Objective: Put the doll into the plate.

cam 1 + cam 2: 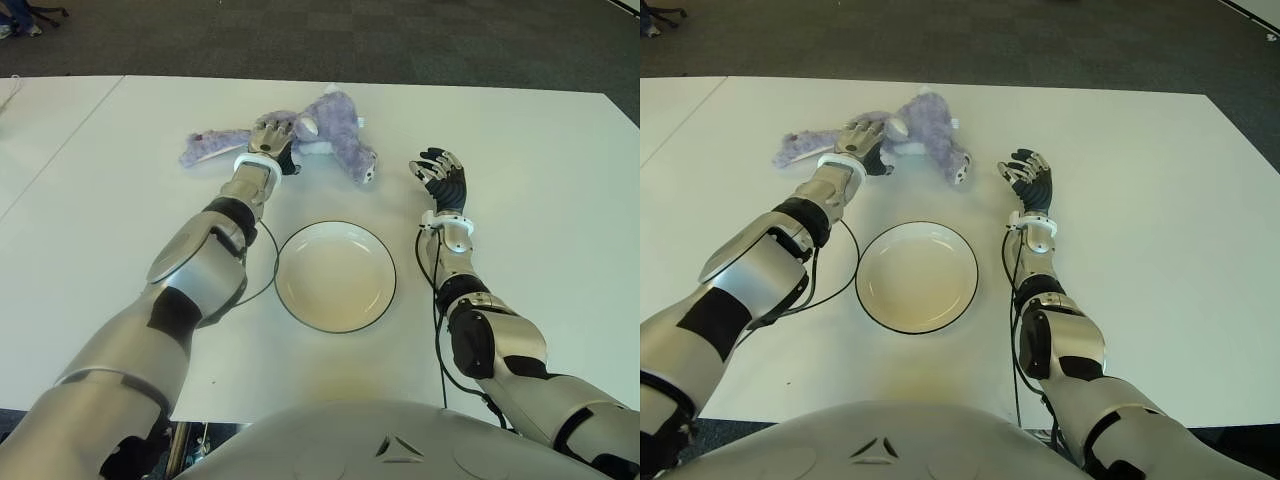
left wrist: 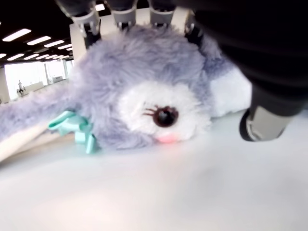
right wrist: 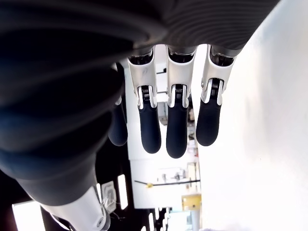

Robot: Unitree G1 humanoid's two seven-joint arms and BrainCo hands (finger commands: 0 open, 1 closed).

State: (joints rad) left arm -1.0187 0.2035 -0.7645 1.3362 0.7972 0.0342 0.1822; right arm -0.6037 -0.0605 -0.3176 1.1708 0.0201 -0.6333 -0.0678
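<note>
plate (image 1: pixel 335 276) bare | left hand (image 1: pixel 272 136) cupping doll (image 1: pixel 335 125) head | right hand (image 1: pixel 440 176) spread

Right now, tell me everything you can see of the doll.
The doll is a lilac plush animal with a white face patch, a dark lashed eye, a pink spot below the eye and a mint bow. It lies flat on the white table, beyond the plate, not in it. The left hand is over its head, fingers draped across the fur.
</note>
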